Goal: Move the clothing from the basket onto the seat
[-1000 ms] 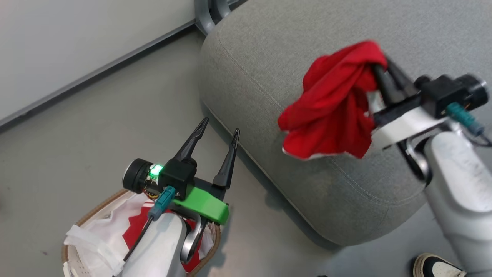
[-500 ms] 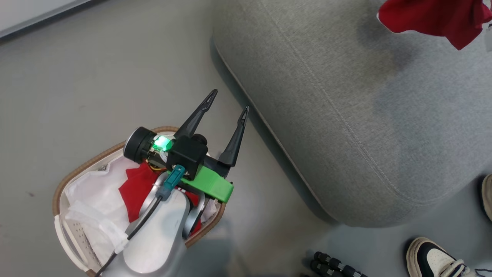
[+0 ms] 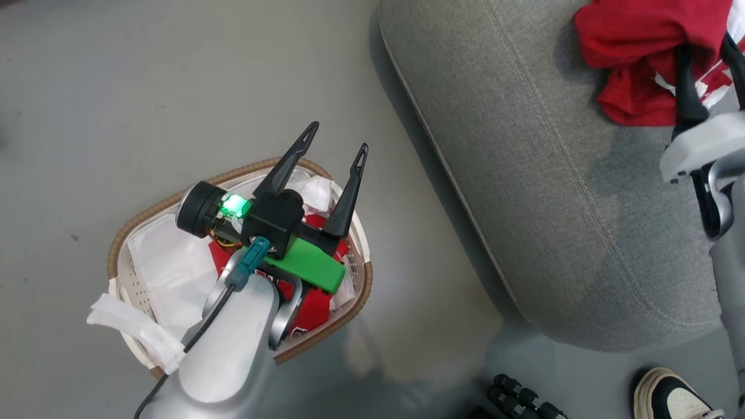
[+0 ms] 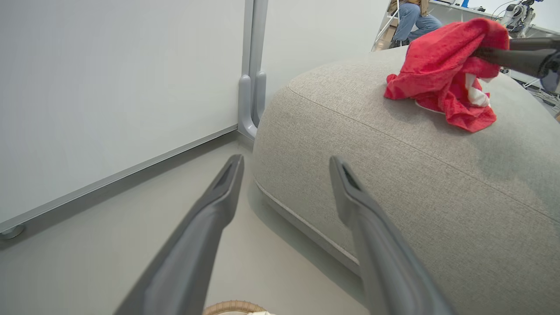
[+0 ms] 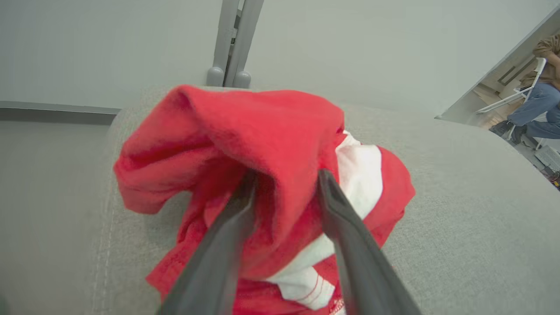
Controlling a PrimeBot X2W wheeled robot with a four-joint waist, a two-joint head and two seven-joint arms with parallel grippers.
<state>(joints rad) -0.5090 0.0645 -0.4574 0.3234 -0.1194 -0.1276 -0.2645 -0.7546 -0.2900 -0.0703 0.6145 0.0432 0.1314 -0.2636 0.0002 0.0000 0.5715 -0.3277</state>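
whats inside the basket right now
A white liner and red clothing lie in the basket. The left hand and its arm cover the middle, so how much clothing is underneath cannot be seen.

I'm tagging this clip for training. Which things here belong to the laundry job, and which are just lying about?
Job: red garment on the seat; remaining clothing in the basket; left end effector; right end effector.
Lying about: shoe; black ribbed object; white liner.

Bright, even light; a soft shadow lies beside the seat [image 3: 524, 192].
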